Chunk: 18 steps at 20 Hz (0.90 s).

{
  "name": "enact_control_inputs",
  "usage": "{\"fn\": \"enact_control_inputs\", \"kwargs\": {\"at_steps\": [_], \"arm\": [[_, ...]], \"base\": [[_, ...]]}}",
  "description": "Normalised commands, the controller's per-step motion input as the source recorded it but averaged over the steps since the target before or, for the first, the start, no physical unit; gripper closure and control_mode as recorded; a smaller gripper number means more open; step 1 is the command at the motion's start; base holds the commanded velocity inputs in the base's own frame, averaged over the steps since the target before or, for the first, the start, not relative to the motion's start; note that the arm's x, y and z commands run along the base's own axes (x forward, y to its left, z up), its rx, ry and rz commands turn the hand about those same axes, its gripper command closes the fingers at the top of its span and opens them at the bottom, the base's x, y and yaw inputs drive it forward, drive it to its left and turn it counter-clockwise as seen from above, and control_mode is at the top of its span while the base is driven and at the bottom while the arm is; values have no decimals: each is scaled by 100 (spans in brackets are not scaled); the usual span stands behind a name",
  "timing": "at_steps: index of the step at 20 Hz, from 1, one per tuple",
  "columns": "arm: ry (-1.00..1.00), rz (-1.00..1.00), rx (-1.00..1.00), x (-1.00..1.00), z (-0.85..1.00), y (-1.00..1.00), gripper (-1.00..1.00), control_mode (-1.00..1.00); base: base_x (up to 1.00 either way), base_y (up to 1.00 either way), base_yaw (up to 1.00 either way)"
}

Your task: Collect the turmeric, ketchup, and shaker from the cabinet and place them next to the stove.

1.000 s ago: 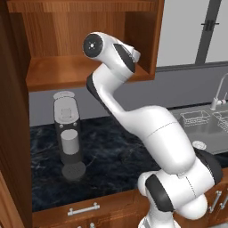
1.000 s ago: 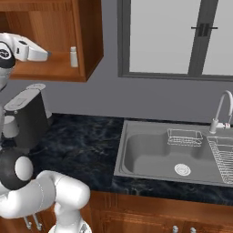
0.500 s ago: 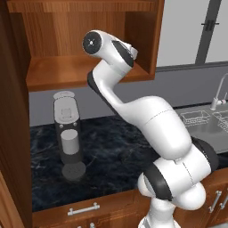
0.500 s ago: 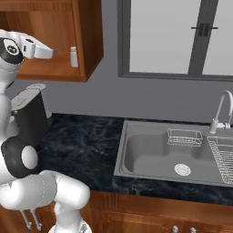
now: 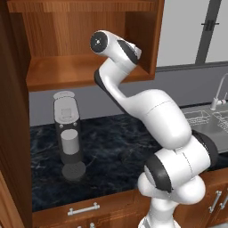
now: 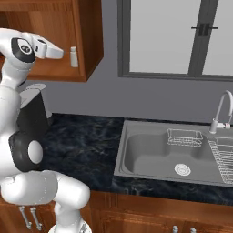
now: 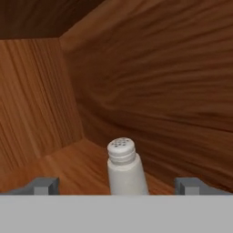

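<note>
Cabinet (image 5: 89, 71) first, since it is the biggest thing I am working in: reddish-brown wood with a strong streaky grain, open at the front, its shelf a flat plank and its walls meeting in sharp corners. My arm (image 5: 151, 116), smooth white shells with dark joints, bends up from the base and pushes the hand into the cabinet's right end. Below it lies the counter (image 5: 116, 147), black stone veined with pale marbling, and on it a grey coffee machine (image 5: 67, 133), boxy with a round lid. Off to the right in the right base view, a matte grey steel sink (image 6: 173, 157) is set into the same stone.

I judge the step in hand to be the reach for the shaker (image 7: 125, 169). It stands upright on the cabinet shelf near the right wall, a small whitish tapered body with a ribbed neck and a domed cap pricked with holes. The gripper (image 7: 117, 185) is spread wide, the shaker between the two dark tips, not yet pinched. Whether the tips already reach past its body I cannot quite tell from the hand view. Next I would ease forward a little, level, then close on the body below the cap; it looks slick and narrow-topped, so low is safer.
</note>
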Motion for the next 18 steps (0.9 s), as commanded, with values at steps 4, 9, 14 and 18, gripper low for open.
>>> {"fn": "enact_control_inputs", "kwargs": {"at_steps": [4, 9, 14, 18], "arm": [[0, 0, 0, 20, -7, -15, -100, -100], [0, 0, 0, 17, -5, -9, -100, -100], [0, 0, 1, 14, -12, -26, -100, -100], [0, 0, 1, 11, -6, -21, -100, -100]], "base": [[0, 0, 0], [0, 0, 0], [0, 0, 0], [0, 0, 0]]}}
